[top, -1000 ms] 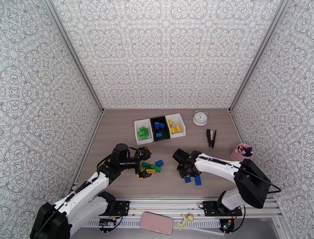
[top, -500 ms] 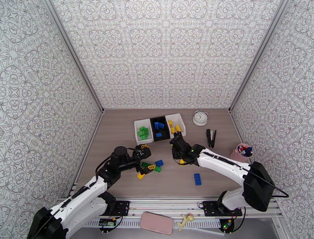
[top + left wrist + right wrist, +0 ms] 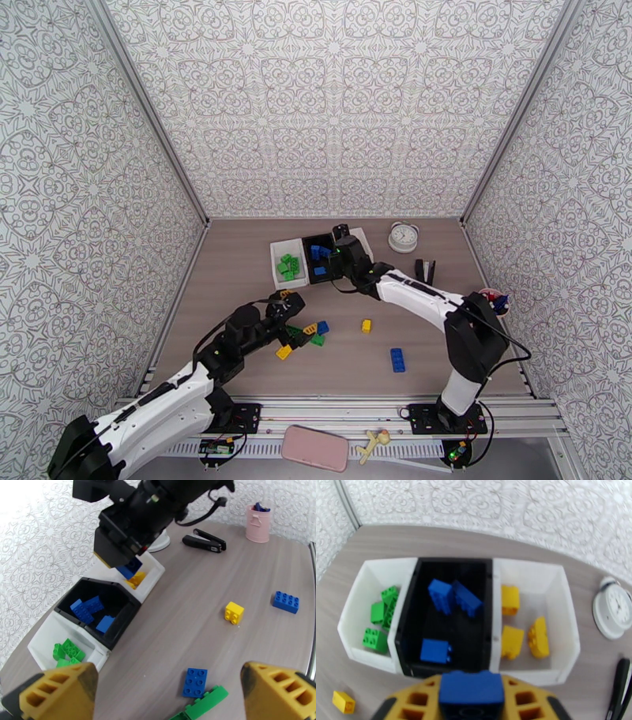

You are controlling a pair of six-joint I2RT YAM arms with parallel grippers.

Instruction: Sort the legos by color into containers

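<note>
My right gripper (image 3: 341, 251) hovers over the containers at the far middle of the table, shut on a blue lego (image 3: 471, 691). Below it, the black bin (image 3: 452, 561) holds three blue legos. The left white bin (image 3: 359, 598) holds green ones and the right white bin (image 3: 565, 610) yellow ones. My left gripper (image 3: 299, 314) stands wide open above a small loose pile: a blue lego (image 3: 195, 682), green ones (image 3: 205, 703) and a yellow one (image 3: 283, 352). A yellow lego (image 3: 234, 612) and a long blue one (image 3: 286, 601) lie apart to the right.
A white clock (image 3: 404, 237) and a black stapler (image 3: 425, 272) sit right of the bins. A pink pen cup (image 3: 486, 304) stands by the right wall. Patterned walls close the table on three sides.
My right gripper picked a blue lego from the near right of the table and carried it away to above the bins. The left gripper stayed open and shifted slightly over the pile.
</note>
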